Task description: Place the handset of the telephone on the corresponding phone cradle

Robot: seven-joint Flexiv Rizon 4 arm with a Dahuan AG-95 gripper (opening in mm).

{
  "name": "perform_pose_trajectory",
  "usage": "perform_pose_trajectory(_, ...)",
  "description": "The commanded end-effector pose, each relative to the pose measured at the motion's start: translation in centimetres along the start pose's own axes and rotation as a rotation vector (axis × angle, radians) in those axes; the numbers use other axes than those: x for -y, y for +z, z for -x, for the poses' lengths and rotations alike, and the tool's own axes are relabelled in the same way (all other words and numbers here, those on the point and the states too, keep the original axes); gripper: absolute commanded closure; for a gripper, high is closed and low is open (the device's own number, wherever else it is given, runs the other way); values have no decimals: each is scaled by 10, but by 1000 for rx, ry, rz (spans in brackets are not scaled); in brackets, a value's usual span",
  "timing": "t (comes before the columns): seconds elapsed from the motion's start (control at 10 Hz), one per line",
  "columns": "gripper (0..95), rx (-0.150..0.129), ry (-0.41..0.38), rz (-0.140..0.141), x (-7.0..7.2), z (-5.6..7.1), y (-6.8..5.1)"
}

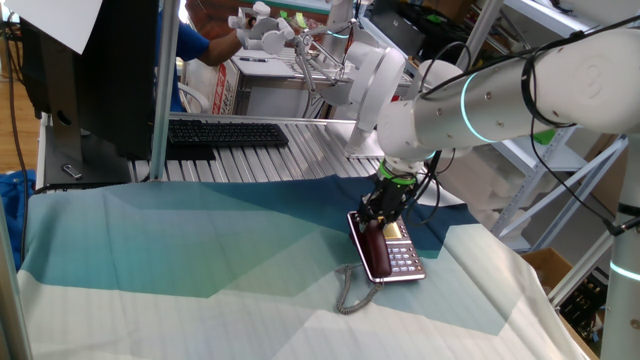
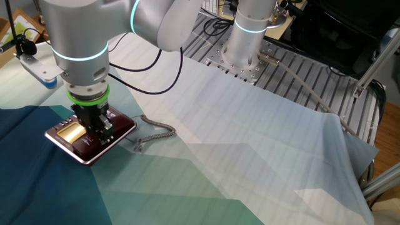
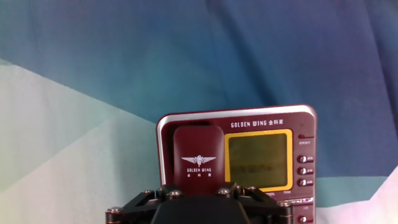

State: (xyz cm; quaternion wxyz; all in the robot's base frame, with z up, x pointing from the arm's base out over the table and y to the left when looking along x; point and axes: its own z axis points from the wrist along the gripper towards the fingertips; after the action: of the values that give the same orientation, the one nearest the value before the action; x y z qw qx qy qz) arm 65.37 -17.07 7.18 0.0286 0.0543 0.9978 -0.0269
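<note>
Claw (image 2: 94,128) is down on the telephone (image 1: 392,250), right over the handset (image 3: 197,154). Handset lies in the cradle bay on the left of the base in the hand view, beside the yellowish display (image 3: 258,160), long axis parallel to the base edge. Looks seated or very nearly so.

Can't tell if the claw is clenched on the handset or already released: fingertips are hidden under the claw body in the hand view and blocked by the wrist in both fixed views.

Coiled cord (image 1: 352,286) trails off the near end of the phone onto the cloth-covered surface (image 2: 250,144), slack, not under the base as far as I can see.

My read on doing this step well:
- Confirm handset is flush at both ends before letting go; the near end is hidden behind the claw, so that's unverified.
- Press straight down, no lateral push. Base sits on loose cloth and will likely slide.
- Open fully, then retract vertically so a finger doesn't catch the handset edge and lift it back out.
- Keep clear of the cord on the way up.
</note>
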Motion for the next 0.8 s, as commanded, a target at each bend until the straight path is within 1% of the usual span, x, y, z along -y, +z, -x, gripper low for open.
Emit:
perform_pose_trajectory(0.1, 950, -1, 1, -3, 0, 0, 1)
perform_pose_trajectory(0.3, 950, 2, 3, -6, 0, 0, 1)
perform_pose_trajectory(0.4, 760, 1, 14, -6, 0, 0, 1)
perform_pose_trajectory(0.5, 760, 2, 25, -3, 0, 0, 1)
perform_pose_trajectory(0.6, 380, 2, 51, -5, 0, 0, 1)
perform_pose_trajectory(0.7, 190, -2, 87, -6, 0, 0, 1)
perform_pose_trajectory(0.8, 0, -5, 97, 2, 0, 0, 1)
